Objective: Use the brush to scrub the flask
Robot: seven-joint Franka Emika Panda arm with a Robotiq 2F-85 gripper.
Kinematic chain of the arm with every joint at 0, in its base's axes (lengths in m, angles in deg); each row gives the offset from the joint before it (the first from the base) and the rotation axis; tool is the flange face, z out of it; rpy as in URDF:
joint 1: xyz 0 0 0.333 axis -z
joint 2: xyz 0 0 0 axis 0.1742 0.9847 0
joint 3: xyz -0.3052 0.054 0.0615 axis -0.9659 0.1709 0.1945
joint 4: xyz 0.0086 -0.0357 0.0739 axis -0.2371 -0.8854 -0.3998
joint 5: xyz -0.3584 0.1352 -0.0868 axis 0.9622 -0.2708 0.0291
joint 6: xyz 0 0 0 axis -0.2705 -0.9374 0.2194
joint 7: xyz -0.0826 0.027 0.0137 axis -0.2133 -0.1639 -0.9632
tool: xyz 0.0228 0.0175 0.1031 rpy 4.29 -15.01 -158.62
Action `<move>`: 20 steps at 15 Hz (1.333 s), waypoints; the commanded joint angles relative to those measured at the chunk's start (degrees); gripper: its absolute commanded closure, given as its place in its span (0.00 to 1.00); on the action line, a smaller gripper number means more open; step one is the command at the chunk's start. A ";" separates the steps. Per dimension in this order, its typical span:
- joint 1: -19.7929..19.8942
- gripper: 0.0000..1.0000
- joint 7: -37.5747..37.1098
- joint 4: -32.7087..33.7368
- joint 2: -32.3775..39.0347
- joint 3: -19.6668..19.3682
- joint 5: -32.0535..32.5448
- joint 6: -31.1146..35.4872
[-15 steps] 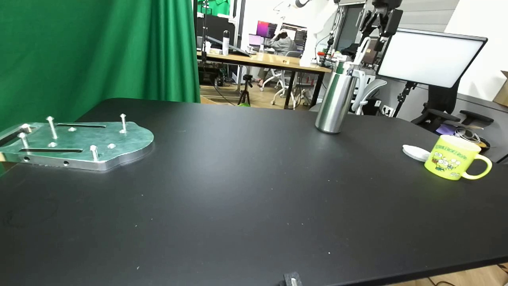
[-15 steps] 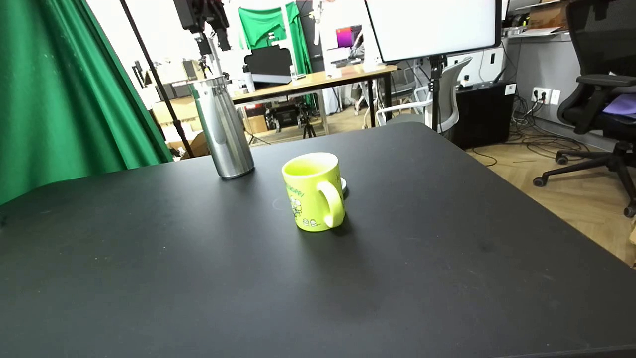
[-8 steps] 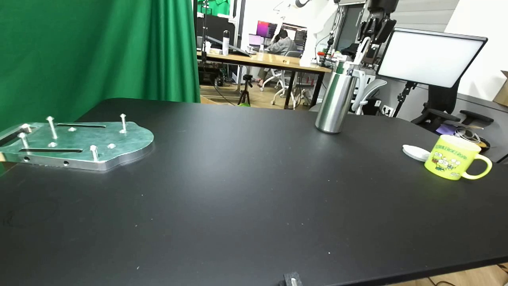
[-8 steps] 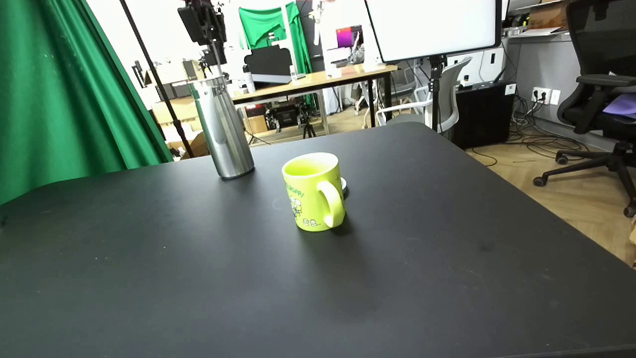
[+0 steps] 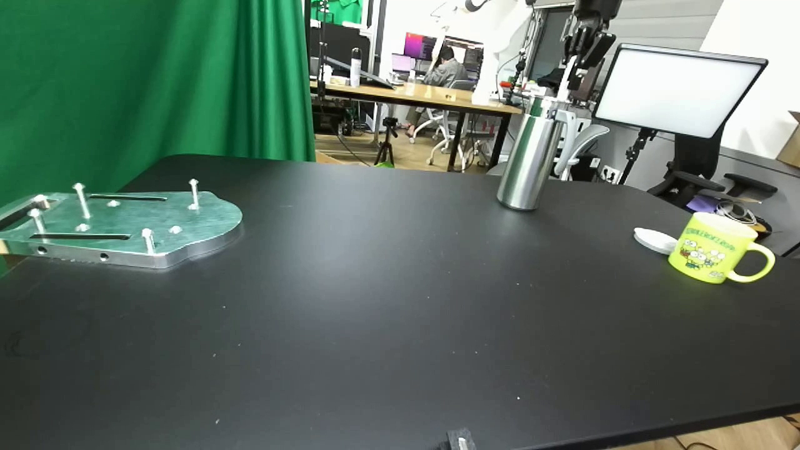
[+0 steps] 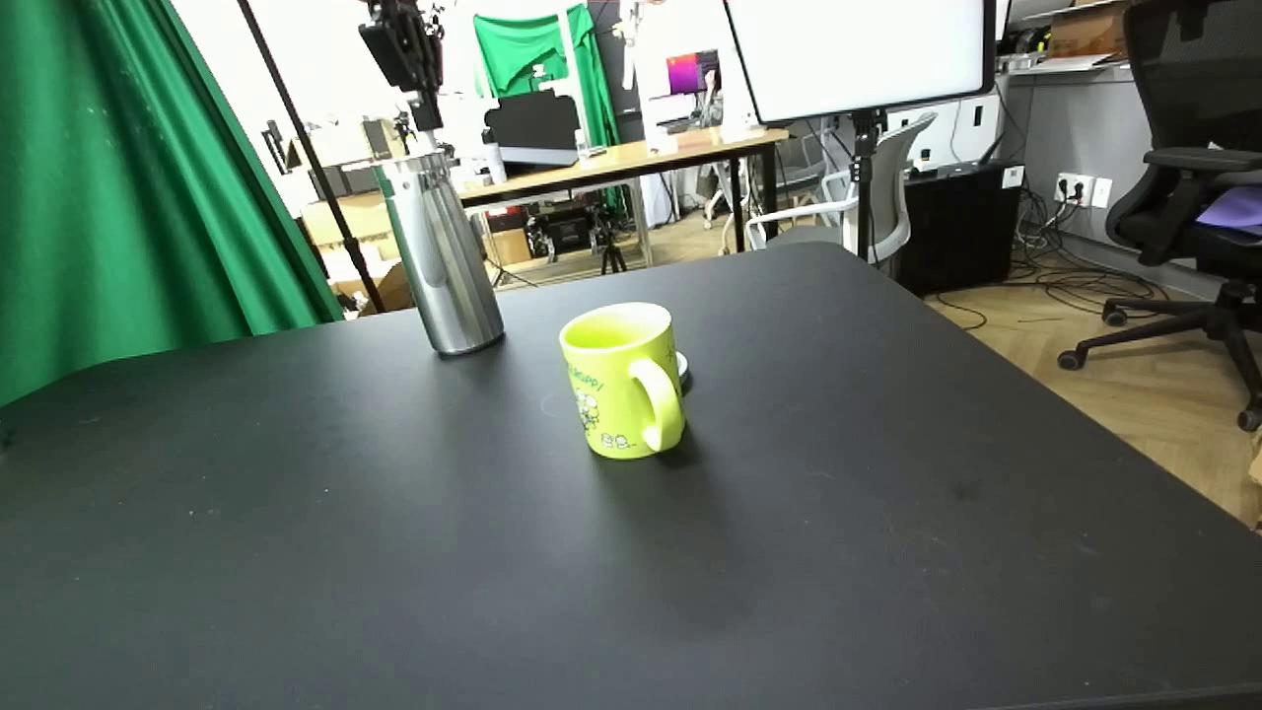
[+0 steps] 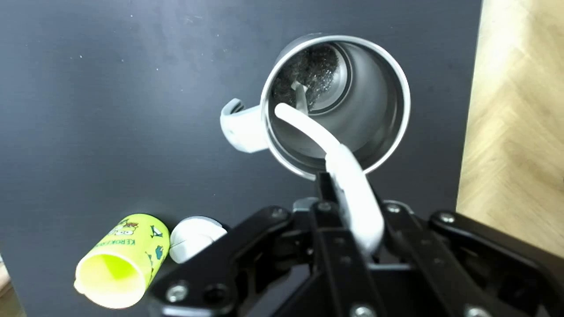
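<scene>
Flask: A tall, shiny silver metal flask (image 5: 529,159) is standing upright on the black surface (image 5: 375,312), its wide, round mouth opening upward and a pale grey side handle (image 7: 244,129) jutting out.
Finish: The polished outer wall is catching bright highlights and a touch of green in both exterior views; the inner wall is showing duller grey in the wrist view.
Brush: A white-handled brush (image 7: 339,156) is leaning into the flask, its dark, wiry bristles (image 7: 315,70) sitting deep inside.
Hand: The black robot hand (image 7: 350,189) is gripping the brush just above the flask's mouth.
Lettering: On a squat yellow-green mug (image 6: 621,394), green letters are ending in "OPPI" in an exterior view and reading "KERO" before blurring in the wrist view, with small cartoon figures appearing below.
Disc: A round white disc (image 5: 654,240) is lying just beside the mug.
</scene>
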 commanded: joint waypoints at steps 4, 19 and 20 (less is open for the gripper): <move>-0.39 0.96 3.02 0.09 -4.00 0.30 1.76 -1.53; -2.08 0.96 11.27 0.17 0.38 0.97 6.12 2.11; -2.18 0.96 11.70 0.05 0.71 0.89 6.15 2.37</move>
